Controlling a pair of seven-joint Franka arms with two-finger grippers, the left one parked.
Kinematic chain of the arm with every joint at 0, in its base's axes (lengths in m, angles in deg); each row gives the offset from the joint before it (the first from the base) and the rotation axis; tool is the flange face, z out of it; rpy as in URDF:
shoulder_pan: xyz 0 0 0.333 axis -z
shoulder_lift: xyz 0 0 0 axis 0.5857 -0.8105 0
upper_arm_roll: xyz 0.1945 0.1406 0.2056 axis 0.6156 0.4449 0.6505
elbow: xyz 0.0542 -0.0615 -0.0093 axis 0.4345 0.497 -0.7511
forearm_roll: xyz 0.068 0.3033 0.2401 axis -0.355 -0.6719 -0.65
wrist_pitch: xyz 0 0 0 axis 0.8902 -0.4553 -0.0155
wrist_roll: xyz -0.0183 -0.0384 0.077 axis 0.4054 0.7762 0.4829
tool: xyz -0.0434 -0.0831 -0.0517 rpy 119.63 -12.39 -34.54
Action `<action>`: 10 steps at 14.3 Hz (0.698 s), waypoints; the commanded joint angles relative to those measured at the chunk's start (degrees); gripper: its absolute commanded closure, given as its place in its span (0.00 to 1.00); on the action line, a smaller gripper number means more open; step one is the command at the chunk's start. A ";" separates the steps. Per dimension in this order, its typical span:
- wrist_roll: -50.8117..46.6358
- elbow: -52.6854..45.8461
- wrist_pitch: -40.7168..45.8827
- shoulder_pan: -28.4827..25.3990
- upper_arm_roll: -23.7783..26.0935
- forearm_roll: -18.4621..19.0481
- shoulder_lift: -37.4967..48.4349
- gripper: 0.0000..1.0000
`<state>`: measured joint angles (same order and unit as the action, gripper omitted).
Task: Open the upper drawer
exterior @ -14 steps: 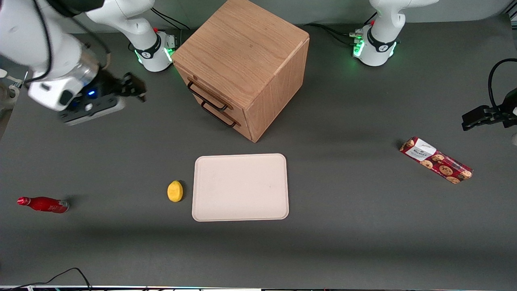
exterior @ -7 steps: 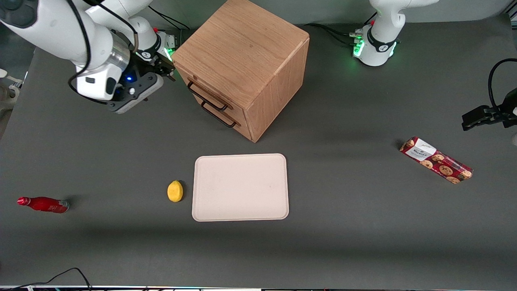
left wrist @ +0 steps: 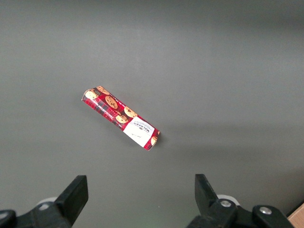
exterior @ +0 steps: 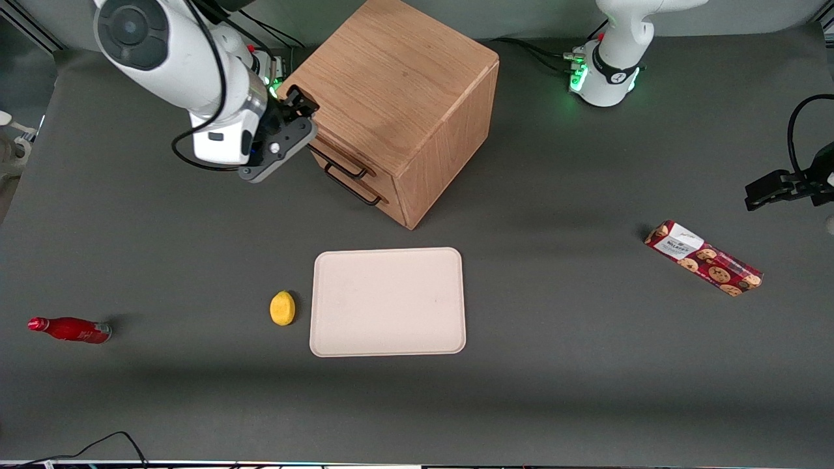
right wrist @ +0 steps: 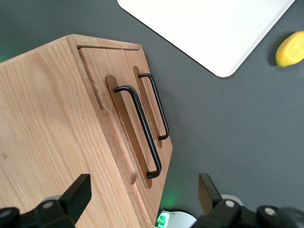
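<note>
A pale tray [exterior: 388, 301] lies nearest the front camera with a yellow lemon [exterior: 282, 307] just beside it; a red bottle [exterior: 70, 329] rests toward the working arm's end of the table and a cookie box [exterior: 702, 258] toward the parked arm's. Farther back stands the oak cabinet [exterior: 397, 98], its upper drawer [right wrist: 124, 133] closed, the black bar handle [right wrist: 141, 129] just above the lower drawer's matching handle [right wrist: 157, 106]. The right arm's gripper [exterior: 294, 109] hovers well above the cabinet's front left corner, fingers [right wrist: 76, 194] spread wide. The handle lies below and beyond them, not yet reached, likely requiring an advance toward the cabinet.
</note>
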<state>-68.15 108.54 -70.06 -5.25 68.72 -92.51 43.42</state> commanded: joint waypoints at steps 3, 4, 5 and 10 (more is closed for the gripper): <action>1.62 1.09 0.00 -0.73 -1.40 1.42 -1.47 0.00; 1.53 1.18 -0.35 -0.73 -1.23 3.35 -1.56 0.00; 1.53 1.45 -0.71 -0.73 -1.05 3.71 -1.74 0.00; 1.70 4.78 -1.24 -0.12 -1.13 -1.44 -1.82 0.00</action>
<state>-67.76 111.28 -70.49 -5.29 68.18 -90.82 41.27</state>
